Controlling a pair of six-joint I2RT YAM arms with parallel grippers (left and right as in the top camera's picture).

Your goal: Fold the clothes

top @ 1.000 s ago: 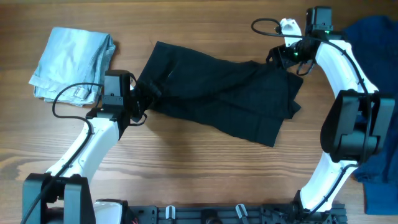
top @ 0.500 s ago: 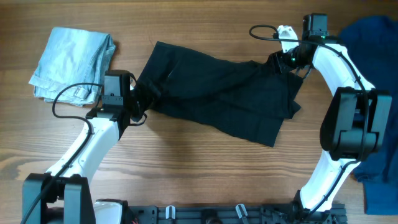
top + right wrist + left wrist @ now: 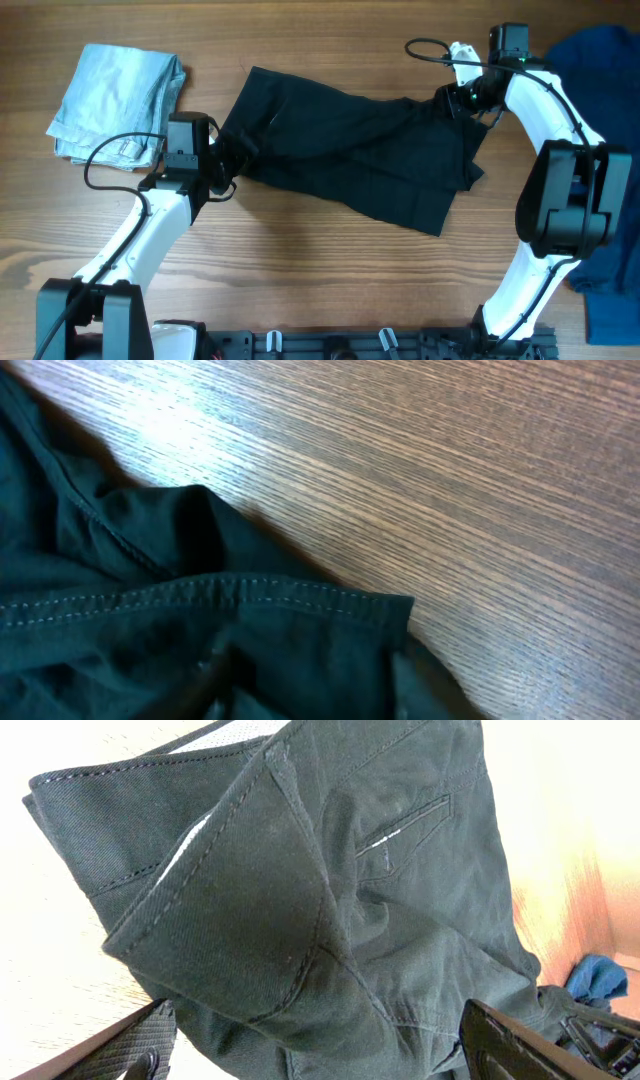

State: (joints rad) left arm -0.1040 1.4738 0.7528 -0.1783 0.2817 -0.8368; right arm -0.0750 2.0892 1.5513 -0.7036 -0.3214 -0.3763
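Off to the left of my left claw (image 3: 320, 1050), the pale blue denim piece (image 3: 118, 98) lies folded and untouched. That claw hasn't budged. Its fingers (image 3: 130, 1045) are spread wide and straddle the waistband end of the black shorts (image 3: 360, 160), pinching nothing. The shorts run rumpled across the table (image 3: 300, 270) from there to my right claw (image 3: 452, 100). That's where the change is: over the last second the right claw has settled onto the stitched hem corner. Its tips are hidden, so I can't tell whether it is gripping the hem. Beyond it lies the royal-blue garment (image 3: 600, 60). I judge both ends are nearly ready for the first fold.
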